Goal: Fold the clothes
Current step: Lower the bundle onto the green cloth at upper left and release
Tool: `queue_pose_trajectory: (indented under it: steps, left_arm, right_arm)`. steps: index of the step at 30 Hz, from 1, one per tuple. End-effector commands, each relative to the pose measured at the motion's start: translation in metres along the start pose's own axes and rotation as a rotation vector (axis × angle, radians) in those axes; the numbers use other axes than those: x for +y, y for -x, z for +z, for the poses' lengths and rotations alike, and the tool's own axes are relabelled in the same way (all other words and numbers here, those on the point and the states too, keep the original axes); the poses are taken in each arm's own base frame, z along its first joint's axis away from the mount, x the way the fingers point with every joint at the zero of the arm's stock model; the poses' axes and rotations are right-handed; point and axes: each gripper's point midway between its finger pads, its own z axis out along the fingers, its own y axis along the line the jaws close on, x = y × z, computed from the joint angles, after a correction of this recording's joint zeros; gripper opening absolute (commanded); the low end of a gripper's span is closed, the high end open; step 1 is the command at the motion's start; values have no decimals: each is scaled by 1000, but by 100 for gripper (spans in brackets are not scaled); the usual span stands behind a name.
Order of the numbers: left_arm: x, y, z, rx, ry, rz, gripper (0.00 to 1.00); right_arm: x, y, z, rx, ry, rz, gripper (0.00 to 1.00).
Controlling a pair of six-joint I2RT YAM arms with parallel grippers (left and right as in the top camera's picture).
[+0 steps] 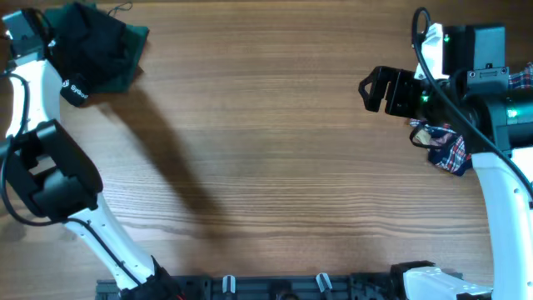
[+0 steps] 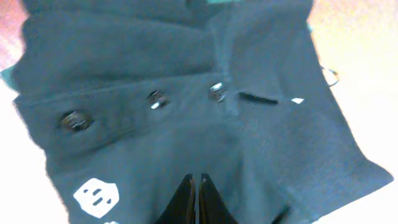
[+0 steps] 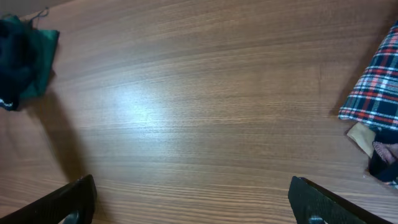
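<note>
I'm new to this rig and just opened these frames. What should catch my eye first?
The dark garment with a row of metal snaps fills the left wrist view, the left jaws shut above its folds. Overhead, it sits bunched on a green cloth at the top-left corner of the table, and a plaid garment lies crumpled at the right edge beneath the right arm, its right jaws wide open.
</note>
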Motion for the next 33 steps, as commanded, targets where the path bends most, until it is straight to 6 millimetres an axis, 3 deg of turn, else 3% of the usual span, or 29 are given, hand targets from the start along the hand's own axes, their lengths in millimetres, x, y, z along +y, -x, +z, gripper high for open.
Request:
queue_pose_trajectory:
  steps: [1, 8, 11, 15, 21, 24, 27, 33]
  left_arm:
    - [-2, -17, 38, 25, -14, 0, 4]
    - [16, -52, 87, 84, 14, -2, 7]
    - [18, -56, 91, 93, 16, 52, 7]
    - [3, -25, 65, 14, -18, 136, 8]
    - [-28, 43, -6, -178, -77, 140, 13]
    - [-22, 74, -35, -293, -12, 126, 13]
    - [-6, 85, -40, -336, 59, 107, 14]
    - [27, 83, -17, -311, 108, 78, 13]
  right_arm:
    - [-2, 5, -8, -30, -12, 10, 100]
    - [-2, 5, -8, -30, -12, 11, 100]
    - [-2, 6, -8, -31, -12, 10, 100]
    - [-2, 6, -8, -31, -12, 10, 100]
    - [-1, 6, -8, -34, -11, 10, 100]
    - [-2, 5, -8, -30, -13, 10, 100]
    - [-2, 5, -8, -29, -13, 10, 100]
    - [-2, 5, -8, -28, -13, 11, 100]
